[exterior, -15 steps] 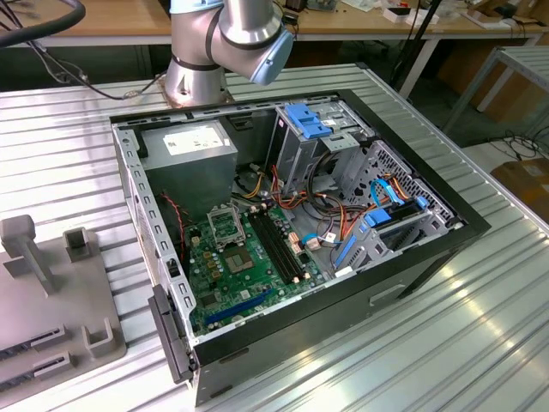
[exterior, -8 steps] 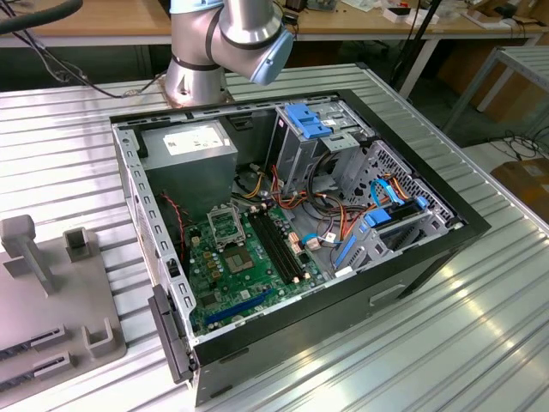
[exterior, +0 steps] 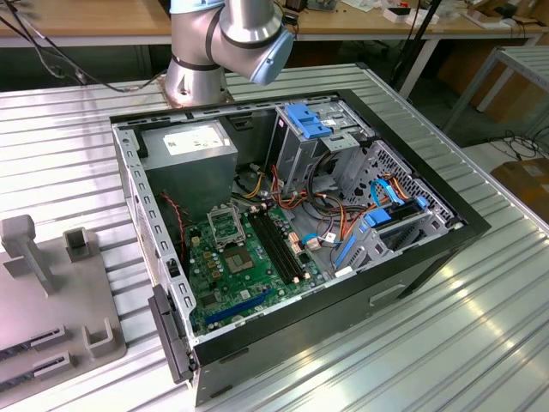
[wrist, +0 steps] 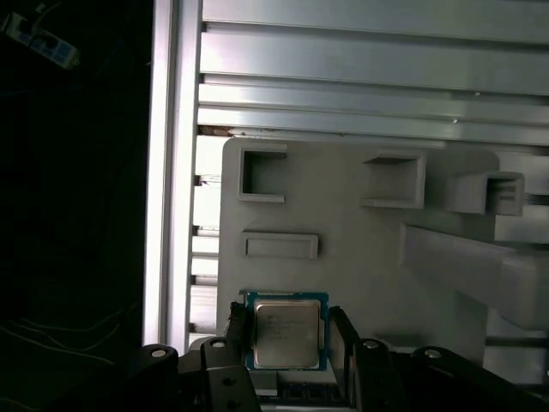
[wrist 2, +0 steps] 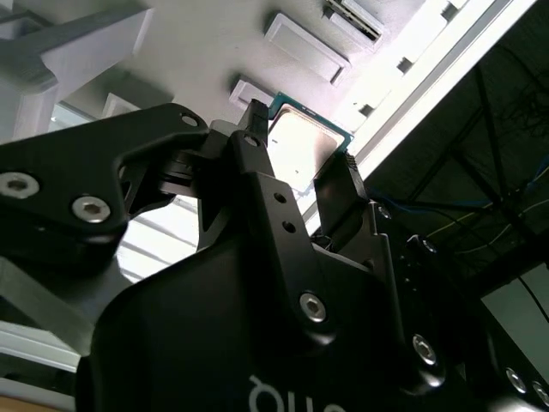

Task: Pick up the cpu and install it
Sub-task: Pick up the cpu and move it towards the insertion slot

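Over a pale grey fixture tray (wrist: 343, 223), the cpu (wrist: 286, 333) is caught between the two black fingers (wrist: 238, 333) of the gripper (wrist: 288, 333), which is closed against its two opposite edges. The chip is lifted clear of the tray. The print on its face is too small to be made out.

In the second wrist view, one corner of the cpu (wrist 2: 302, 148) is hidden behind a finger (wrist 2: 339, 189) of the gripper (wrist 2: 298, 148), and much of the tray is masked by the gripper's dark housing.

The chip is held flat, its pale metal face turned toward the first wrist camera and ringed by a thin green border. Being square, it has no long axis; its sides are lined up parallel with the fingers.

In the exterior view, the arm (exterior: 232, 34) is cut off at the upper edge of the frame. An open computer case (exterior: 412, 275) is laid on a ribbed metal table (exterior: 446, 343) at centre frame, the silver-framed socket (exterior: 225, 227) being seen on its green motherboard (exterior: 236, 270). The tray (exterior: 51, 300) is cropped at the lower left.
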